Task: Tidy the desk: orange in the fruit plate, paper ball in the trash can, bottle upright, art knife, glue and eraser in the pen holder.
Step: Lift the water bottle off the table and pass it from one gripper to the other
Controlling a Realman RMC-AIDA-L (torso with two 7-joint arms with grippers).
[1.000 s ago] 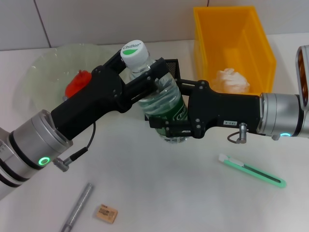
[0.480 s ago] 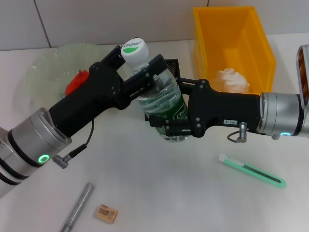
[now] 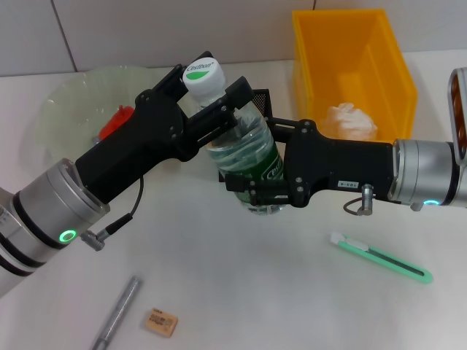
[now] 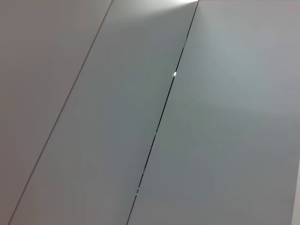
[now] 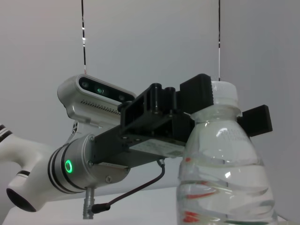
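The bottle [image 3: 244,149] stands nearly upright above the table, white cap [image 3: 203,75] on top. My right gripper [image 3: 252,191] is shut on its lower body at the green label. My left gripper [image 3: 206,89] is open, its fingers [image 5: 197,90] straddling the cap and neck with a gap on one side. The orange [image 3: 115,124] lies in the fruit plate [image 3: 69,98]. The paper ball [image 3: 350,121] sits in the trash can [image 3: 350,44]. The pen holder [image 3: 261,99] is mostly hidden behind the bottle. The green art knife [image 3: 379,257], the eraser [image 3: 160,321] and a slim grey stick [image 3: 117,315], perhaps the glue, lie on the table.
The left wrist view shows only grey wall panels. Both forearms cross the middle of the table, the left from the near left, the right from the right edge. The wall runs close behind the plate and bin.
My left gripper's fingers have stayed open around the bottle's neck and risen slightly. The right gripper and bottle have barely moved.
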